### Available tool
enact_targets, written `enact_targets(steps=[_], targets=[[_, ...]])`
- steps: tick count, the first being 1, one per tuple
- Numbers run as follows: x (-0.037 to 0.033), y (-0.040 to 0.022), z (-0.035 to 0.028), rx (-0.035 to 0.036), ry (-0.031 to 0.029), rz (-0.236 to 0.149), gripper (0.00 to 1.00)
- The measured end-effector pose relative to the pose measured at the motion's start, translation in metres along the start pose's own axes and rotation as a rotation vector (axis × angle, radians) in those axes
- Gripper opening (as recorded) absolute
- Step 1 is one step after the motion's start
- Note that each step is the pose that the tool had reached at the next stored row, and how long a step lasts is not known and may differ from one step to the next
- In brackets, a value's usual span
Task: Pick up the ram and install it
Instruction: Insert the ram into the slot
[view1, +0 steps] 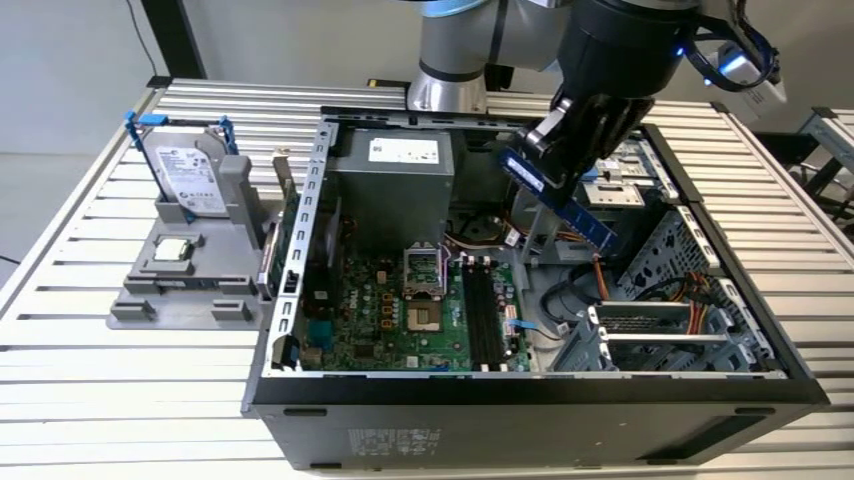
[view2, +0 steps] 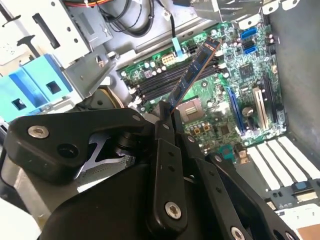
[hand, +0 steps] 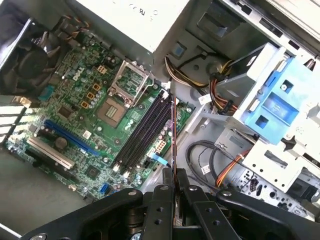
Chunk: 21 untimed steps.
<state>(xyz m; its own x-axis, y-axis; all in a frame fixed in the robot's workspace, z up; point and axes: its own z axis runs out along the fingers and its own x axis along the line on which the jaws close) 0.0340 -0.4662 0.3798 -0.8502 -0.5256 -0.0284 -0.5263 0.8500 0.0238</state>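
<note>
One hard drive (view1: 187, 172) and a processor chip (view1: 171, 250) sit in the grey holder (view1: 187, 300), exterior view's left. Centre: open case (view1: 534, 430), motherboard (view1: 400, 320), black slots (view1: 483, 315). Upper right: gripper (view1: 554, 165) clamped on the ram (view1: 587, 222), which is tilted above the case, apart from the slots

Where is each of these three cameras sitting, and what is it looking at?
Exterior view: off the arm, looking down into the open computer case; the arm and gripper show, gripping the ram.
First wrist view: on the arm, looking past the gripper at the motherboard.
Second wrist view: same, from another side.
All three share the ram and black slots.
</note>
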Motion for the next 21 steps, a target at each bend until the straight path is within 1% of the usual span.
enact_targets(steps=[11,21], targets=[[0.0,0.0,0.0,0.004,-0.0033,0.138,0.0],[0.0,0.0,0.0001,0.0078,-0.0065,0.274,0.0]])
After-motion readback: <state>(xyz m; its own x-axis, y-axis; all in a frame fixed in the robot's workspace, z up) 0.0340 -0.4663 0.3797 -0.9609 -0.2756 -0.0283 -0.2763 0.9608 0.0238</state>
